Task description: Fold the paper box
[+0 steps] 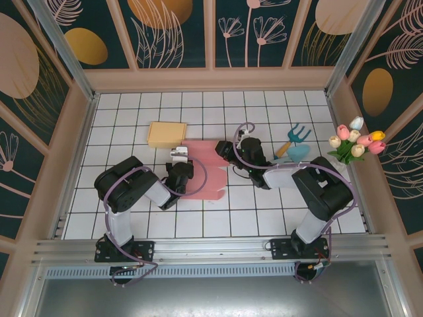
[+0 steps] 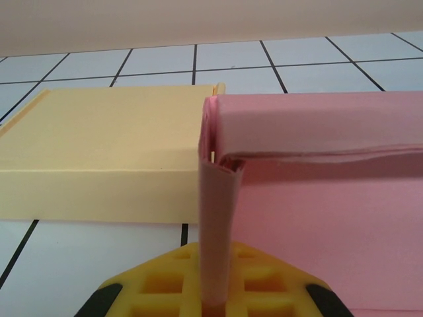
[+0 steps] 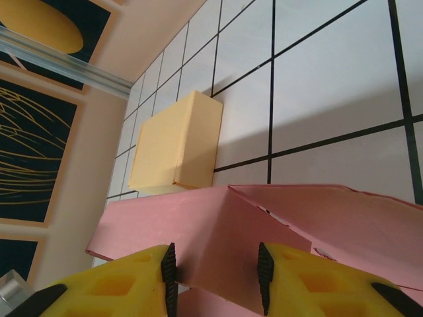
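Pinching an upright pink flap, the left gripper (image 2: 215, 300) is clamped narrow on the paper box (image 1: 210, 177) at the corner closest to the yellow box (image 1: 166, 133). The pink box lies part-folded on the tiled table (image 1: 132, 112), just beside the yellow box. The right gripper (image 3: 217, 272) straddles a raised pink fold on the side away from the yellow box, jaws partway apart; I cannot tell whether its pads press the paper

Folded box (image 1: 166, 134) lies behind-left of paper box (image 1: 210, 178).

Bright, even light from above, soft short shadows, near foreground blurred (both wrist views)
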Robot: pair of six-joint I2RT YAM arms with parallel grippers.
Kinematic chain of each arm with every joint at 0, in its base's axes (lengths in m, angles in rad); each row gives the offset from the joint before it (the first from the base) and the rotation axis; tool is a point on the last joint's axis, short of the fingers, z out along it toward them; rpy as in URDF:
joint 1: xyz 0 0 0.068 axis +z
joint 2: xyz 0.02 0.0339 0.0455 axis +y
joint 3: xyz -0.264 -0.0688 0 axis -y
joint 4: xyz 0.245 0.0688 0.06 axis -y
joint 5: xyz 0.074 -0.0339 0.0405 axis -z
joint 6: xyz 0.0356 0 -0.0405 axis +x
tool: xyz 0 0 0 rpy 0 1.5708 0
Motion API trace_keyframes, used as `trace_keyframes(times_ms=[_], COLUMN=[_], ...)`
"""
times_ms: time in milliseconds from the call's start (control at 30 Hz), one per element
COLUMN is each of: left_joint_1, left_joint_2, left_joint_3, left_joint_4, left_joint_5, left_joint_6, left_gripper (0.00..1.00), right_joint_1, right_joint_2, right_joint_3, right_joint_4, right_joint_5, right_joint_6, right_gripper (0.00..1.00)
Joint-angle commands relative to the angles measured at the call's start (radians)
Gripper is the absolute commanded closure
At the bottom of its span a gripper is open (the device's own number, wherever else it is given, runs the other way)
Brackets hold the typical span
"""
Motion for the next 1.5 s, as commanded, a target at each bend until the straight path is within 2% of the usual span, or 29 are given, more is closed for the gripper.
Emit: trace_keyframes(times_ms=[0,400,600,833,1133,1200,1300,1467], left_joint_1=[0.0,0.001,-0.001,0.0,0.0,0.0,0.0,0.0], left_joint_2=[0.014,0.018,0.018,0.017,0.019,0.019,0.021,0.02], left_joint_3=[0.012,0.012,0.012,0.012,0.014,0.014,0.014,0.014], left_joint_4=[-0.007,-0.005,-0.002,-0.003,-0.005,-0.005,-0.005,-0.006], left_joint_5=[0.0,0.004,0.004,0.003,0.001,0.001,0.0,0.003], left_joint_6=[0.022,0.026,0.026,0.026,0.025,0.026,0.027,0.027], left_gripper=[1.0,1.0,1.0,1.0,1.0,1.0,1.0,1.0], right_joint_1=[0.004,0.009,0.009,0.008,0.003,-0.001,-0.001,-0.003], right_joint_2=[-0.007,0.062,0.065,0.064,0.039,0.025,-0.011,-0.076], right_joint_3=[-0.017,0.009,-0.002,-0.016,-0.064,-0.069,-0.082,-0.147], right_joint_4=[0.01,0.124,0.163,0.174,0.216,0.199,0.13,0.057], right_joint_5=[0.009,-0.103,-0.091,-0.069,-0.041,-0.052,-0.035,0.042], right_joint_6=[-0.007,0.07,0.104,0.115,0.138,0.114,0.045,-0.044], right_gripper=[0.59,0.62,0.76,1.0,1.0,0.88,0.78,0.57])
